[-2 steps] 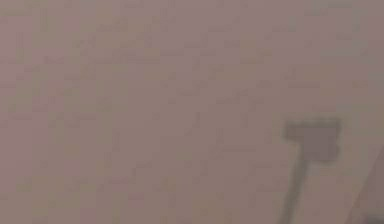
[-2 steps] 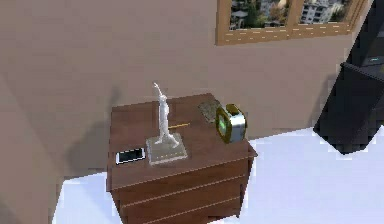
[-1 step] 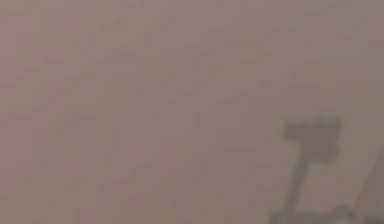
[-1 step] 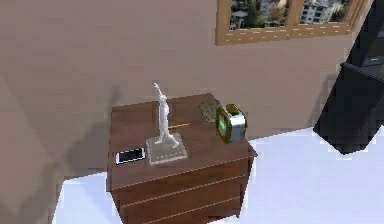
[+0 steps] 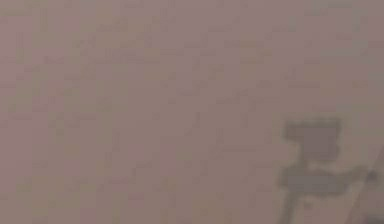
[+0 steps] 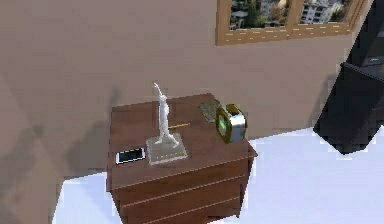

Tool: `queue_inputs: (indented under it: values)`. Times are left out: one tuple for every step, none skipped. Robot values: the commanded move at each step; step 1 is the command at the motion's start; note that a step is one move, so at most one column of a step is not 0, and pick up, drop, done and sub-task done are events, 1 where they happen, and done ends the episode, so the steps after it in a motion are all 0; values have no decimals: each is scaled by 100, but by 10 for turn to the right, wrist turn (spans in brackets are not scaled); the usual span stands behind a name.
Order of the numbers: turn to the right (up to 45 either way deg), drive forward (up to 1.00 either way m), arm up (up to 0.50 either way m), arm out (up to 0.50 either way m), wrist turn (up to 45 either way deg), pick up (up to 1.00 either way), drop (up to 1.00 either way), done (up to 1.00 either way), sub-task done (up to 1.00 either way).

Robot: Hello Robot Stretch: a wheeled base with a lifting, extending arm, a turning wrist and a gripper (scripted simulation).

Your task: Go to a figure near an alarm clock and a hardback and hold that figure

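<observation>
Mid-frame in the arm side view, a pale grey slender figure with one raised arm (image 6: 163,125) stands on a brown wooden drawer chest's worktop (image 6: 205,148). A green-gold round alarm clock (image 6: 232,122) is right of it, beside a flat greenish book (image 6: 209,109). The end effector's state cannot be told.

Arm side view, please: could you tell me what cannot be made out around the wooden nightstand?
In the arm side view:
Flat item beside the alarm clock: too small to call a hardback.
Figure: pale standing shape, details too small.
Window: cut off by the top edge.
Dark furniture: cut off by the right edge, kind unclear.
Nightstand: base cut off by the bottom edge.
</observation>
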Motion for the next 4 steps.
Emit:
queue_inputs:
  values:
    - [0, 0, 0, 46, 0, 0, 0, 0, 0]
    - [0, 0, 0, 0, 450, 0, 0, 0, 0]
    - [0, 0, 0, 0, 450, 0, 0, 0, 0]
    - [0, 0, 0, 0, 300, 0, 0, 0, 0]
